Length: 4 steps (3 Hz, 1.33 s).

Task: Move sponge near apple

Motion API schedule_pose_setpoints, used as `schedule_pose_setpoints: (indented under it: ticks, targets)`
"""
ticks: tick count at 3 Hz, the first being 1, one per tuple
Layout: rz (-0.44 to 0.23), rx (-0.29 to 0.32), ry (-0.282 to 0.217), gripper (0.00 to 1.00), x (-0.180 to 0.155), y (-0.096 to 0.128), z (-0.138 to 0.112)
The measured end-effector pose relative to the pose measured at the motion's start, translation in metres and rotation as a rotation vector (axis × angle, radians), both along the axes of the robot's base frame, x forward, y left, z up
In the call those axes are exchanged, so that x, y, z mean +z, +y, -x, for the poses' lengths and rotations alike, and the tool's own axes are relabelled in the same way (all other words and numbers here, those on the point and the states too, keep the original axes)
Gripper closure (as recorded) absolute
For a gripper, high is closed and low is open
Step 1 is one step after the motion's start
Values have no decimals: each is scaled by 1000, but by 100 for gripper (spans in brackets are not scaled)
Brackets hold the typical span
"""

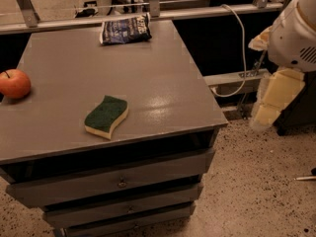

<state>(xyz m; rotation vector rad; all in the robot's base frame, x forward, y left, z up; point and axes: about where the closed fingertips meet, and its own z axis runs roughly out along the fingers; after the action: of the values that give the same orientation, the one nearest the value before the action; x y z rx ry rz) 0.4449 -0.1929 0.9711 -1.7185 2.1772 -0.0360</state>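
The sponge (106,116), dark green on top with pale yellow foam below, lies flat on the grey cabinet top (148,73) near its front edge. The red-orange apple (15,83) sits at the far left edge of the same top, well left of the sponge. My gripper (270,105), pale yellow below the white arm housing (296,33), hangs off the right side of the cabinet over the floor. It is far from the sponge and holds nothing.
A dark blue snack bag (125,30) lies at the back of the top. Drawers (118,181) front the cabinet. A white cable (242,48) and a power strip (237,78) sit to the right. The floor (256,191) is speckled.
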Motion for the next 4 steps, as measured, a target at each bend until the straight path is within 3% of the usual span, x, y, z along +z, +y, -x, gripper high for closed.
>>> schedule_pose_setpoints:
  ticks: [1,3,4]
  targets:
    - [-139,76,-10,0,-14,73,-19]
    - [-336,180,-3,0,-32,171,-39]
    - [-442,237,4,0,-66,233,-53]
